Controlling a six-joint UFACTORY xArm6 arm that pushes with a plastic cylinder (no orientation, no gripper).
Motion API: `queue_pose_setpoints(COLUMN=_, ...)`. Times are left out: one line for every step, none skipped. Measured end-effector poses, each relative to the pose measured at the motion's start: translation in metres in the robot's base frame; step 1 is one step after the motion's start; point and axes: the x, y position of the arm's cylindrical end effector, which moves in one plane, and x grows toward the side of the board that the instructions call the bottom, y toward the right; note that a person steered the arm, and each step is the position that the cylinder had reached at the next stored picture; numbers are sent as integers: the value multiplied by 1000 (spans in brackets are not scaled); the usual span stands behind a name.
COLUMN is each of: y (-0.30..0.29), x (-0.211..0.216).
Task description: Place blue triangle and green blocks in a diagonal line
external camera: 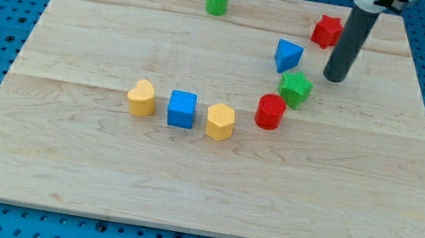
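The blue triangle [288, 56] lies at the upper right of the wooden board [83, 167]. A green star-shaped block [294, 89] sits just below and right of it, nearly touching. A green cylinder [217, 0] stands apart near the view's top edge, left of the triangle. My tip [334, 77] rests on the board right of the blue triangle and up-right of the green star, a short gap from both.
A red star block [327, 31] lies just up-left of the rod. A red cylinder [270, 111] sits below-left of the green star. A yellow heart [142, 98], a blue cube [182, 109] and a yellow hexagon [220, 122] form a row mid-board.
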Motion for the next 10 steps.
queue_pose_setpoints(y=-56, x=-14)
queue_pose_setpoints(y=-101, x=-22)
queue_pose_setpoints(y=-98, x=-23)
queue_pose_setpoints(y=-4, x=1)
queue_pose_setpoints(y=5, x=89)
queue_pose_setpoints(y=-34, x=103)
queue_pose_setpoints(y=-38, x=87)
queue_pose_setpoints(y=-53, x=57)
queue_pose_setpoints(y=-57, x=73)
queue_pose_setpoints(y=29, x=76)
